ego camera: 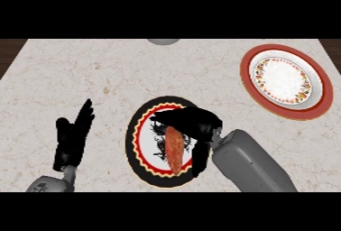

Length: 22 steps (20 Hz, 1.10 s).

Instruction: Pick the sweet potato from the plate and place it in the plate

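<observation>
Sweet potato [175, 149] lies lengthwise just below the right robot hand [190, 121], whose curled fingers arch over its far end, holding nothing yet.

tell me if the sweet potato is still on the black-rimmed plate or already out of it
Still on it: the long orange-brown sweet potato lies on the black-rimmed plate, with the right hand over its top end.

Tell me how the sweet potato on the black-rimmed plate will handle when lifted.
The sweet potato looks long and tapered, so it is probably stiff but apt to roll sideways. It lies lengthwise on the plate, under the right hand, so a grip across its middle seems safest.
</observation>
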{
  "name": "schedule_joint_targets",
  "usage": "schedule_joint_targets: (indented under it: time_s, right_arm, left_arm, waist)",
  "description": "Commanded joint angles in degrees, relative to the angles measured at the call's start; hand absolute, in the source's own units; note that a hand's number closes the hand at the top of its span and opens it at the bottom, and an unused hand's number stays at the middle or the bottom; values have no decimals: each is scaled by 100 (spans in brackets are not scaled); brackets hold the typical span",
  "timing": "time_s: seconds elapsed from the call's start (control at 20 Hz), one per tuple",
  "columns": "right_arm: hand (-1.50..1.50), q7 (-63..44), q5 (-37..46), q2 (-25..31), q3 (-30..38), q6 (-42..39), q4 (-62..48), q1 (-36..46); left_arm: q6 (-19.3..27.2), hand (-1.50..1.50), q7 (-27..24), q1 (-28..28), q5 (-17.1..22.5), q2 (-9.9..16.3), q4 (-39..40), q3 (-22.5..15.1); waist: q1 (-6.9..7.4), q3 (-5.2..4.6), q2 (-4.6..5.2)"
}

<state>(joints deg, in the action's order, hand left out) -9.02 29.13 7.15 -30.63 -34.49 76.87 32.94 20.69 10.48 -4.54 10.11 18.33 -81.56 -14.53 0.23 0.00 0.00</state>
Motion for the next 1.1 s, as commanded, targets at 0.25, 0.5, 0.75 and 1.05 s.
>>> schedule_joint_targets:
  time_s: [0.25,0.5,0.75,1.05]
  right_arm:
    - [-150,347,654,-438,234,-183,-449,-130]
    - [-150,1037,1153,-318,139,160,-786,-423]
    - [-150,900,1389,-545,354,-64,-844,-368]
    - [150,1541,1760,-678,342,454,-1068,-139]
  left_arm:
    - [-319,0,-424,-89,-339,-450,505,316]
    - [-463,0,-117,-186,-459,-416,474,509]
    - [-365,0,265,30,-724,-644,-96,511]
    - [-447,0,241,-32,-872,-715,-41,602]
  waist:
    - [-11,-2,6]
    - [-14,-1,9]
    - [-9,0,1]
    - [-6,0,2]
